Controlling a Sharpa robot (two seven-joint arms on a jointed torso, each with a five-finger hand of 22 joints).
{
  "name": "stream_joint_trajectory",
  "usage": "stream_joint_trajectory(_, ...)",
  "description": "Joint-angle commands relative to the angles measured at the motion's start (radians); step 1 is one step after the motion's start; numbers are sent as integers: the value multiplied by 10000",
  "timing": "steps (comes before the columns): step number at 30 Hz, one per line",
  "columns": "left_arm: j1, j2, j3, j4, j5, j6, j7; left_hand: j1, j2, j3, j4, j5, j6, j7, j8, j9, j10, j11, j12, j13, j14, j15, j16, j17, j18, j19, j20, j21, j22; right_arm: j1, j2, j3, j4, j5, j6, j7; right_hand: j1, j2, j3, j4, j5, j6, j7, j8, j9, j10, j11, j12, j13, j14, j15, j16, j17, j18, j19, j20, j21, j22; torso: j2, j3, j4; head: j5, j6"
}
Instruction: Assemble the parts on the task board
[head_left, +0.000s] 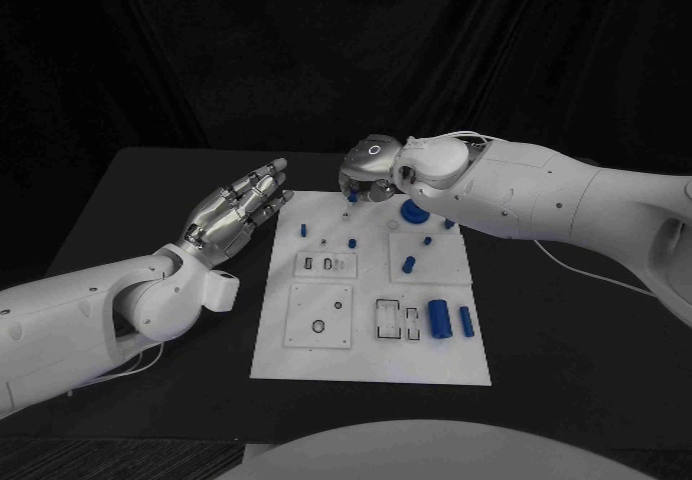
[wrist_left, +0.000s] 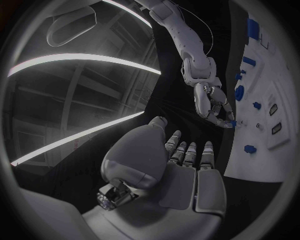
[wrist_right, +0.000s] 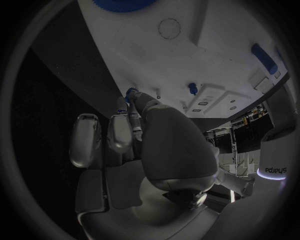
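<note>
A small blue part (wrist_right: 131, 93) is pinched at the right hand's (head_left: 369, 172) fingertips above the task board's (head_left: 372, 360) far edge; the left hand (head_left: 235, 212) is held open, empty, beside it.

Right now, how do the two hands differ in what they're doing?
The left hand hovers beside the board's left edge, fingers spread and straight, holding nothing. The right hand sits at the board's far edge, fingers curled down, pinching a small blue part at its fingertips. The left is over bare table; the right is over the board. Both are silver on white arms.
</note>
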Motion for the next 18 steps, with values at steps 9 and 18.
stream_joint_trajectory(9, 24, 48, 9, -34, -9, 122, 1087, 64, -19, 87, 3, 56, 116, 57, 77, 21, 16, 120, 35, 16, -5, 88, -37, -9, 166, -28, 85, -59, -17, -76, -11, -14, 84, -129, 307, -218, -132, -40, 82, 16, -165, -420, -59, -302, -77, -135, 27, -255, -7, -144, 48, -129, -164, -21, -168, 58, -158, -81, -11, -15, -5, 2, 7)
stream_joint_trajectory(18, 24, 72, 9, -72, -9, 126, 1051, 62, -12, 108, -4, 57, 142, 83, 88, 25, 18, 154, 38, 17, -5, 95, -37, -9, 168, -28, 95, -59, -17, -98, -56, -14, 112, -129, 281, -267, -232, -204, 269, 27, -457, -1584, -660, -1074, -418, -728, 229, -698, -50, -426, 205, -338, -469, 39, -431, 197, -432, -241, -24, -9, 0, 0, 19)
